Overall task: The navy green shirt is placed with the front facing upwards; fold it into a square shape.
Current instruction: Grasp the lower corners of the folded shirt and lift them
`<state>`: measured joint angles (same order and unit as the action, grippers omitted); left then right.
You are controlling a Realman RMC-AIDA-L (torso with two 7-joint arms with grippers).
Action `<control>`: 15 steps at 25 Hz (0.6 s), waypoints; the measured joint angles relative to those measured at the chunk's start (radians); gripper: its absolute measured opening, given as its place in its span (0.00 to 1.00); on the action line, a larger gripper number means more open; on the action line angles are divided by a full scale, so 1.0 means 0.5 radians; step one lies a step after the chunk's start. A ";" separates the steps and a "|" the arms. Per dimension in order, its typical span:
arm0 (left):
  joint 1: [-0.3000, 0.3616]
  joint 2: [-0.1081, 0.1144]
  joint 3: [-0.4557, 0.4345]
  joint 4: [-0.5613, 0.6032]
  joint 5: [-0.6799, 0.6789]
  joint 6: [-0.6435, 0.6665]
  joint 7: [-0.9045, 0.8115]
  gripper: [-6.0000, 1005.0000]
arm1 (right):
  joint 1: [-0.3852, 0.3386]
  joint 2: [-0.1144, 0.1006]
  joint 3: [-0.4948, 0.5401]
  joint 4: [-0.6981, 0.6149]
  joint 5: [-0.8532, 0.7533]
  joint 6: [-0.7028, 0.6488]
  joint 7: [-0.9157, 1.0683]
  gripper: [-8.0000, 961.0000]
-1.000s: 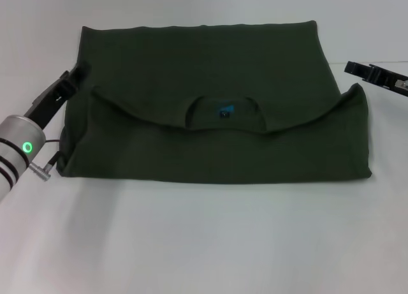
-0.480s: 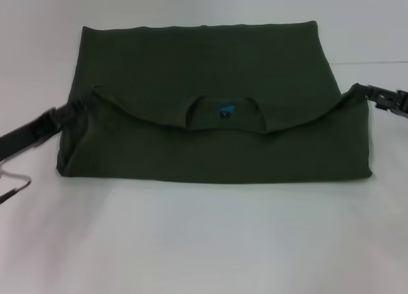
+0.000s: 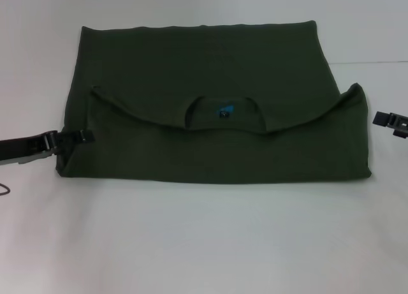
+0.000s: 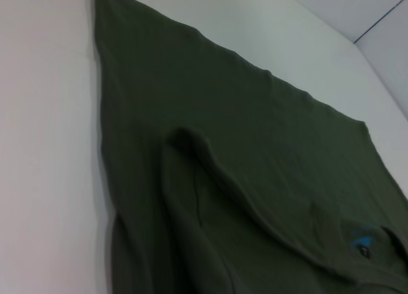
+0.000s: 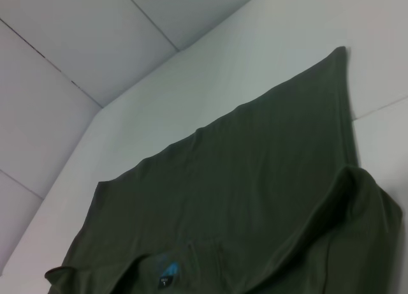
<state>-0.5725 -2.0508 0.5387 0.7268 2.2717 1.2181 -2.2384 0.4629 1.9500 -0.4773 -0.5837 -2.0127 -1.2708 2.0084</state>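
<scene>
The left gripper (image 3: 88, 135) sits right at the near-left edge of the navy green shirt (image 3: 210, 71); can't tell if it's pinching cloth. The right gripper (image 3: 382, 118) hangs just off the right edge, grip unclear too. Shirt's half-folded on the table (image 3: 204, 243); both sides probably should grab matching corners so the next fold lands square.

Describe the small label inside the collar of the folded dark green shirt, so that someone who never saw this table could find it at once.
On the white table lies one large dark olive-green cotton shirt, folded into a wide rectangle. Near its middle, the curved ribbed neck opening faces up. Inside that opening sits the small dark label with bright blue print, the only blue spot on the green cloth.
</scene>
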 joint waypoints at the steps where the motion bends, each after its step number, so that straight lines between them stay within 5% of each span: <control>1: -0.008 0.000 0.017 -0.001 0.003 -0.023 0.001 0.89 | -0.001 0.002 -0.001 0.000 0.000 -0.002 -0.003 0.97; 15: -0.013 -0.016 0.174 -0.051 0.103 -0.229 0.030 0.89 | 0.005 0.012 -0.031 0.019 -0.003 -0.007 -0.019 0.96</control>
<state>-0.5790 -2.0589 0.6259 0.7014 2.3233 1.1037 -2.2236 0.4656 1.9559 -0.4929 -0.5742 -2.0140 -1.2742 1.9988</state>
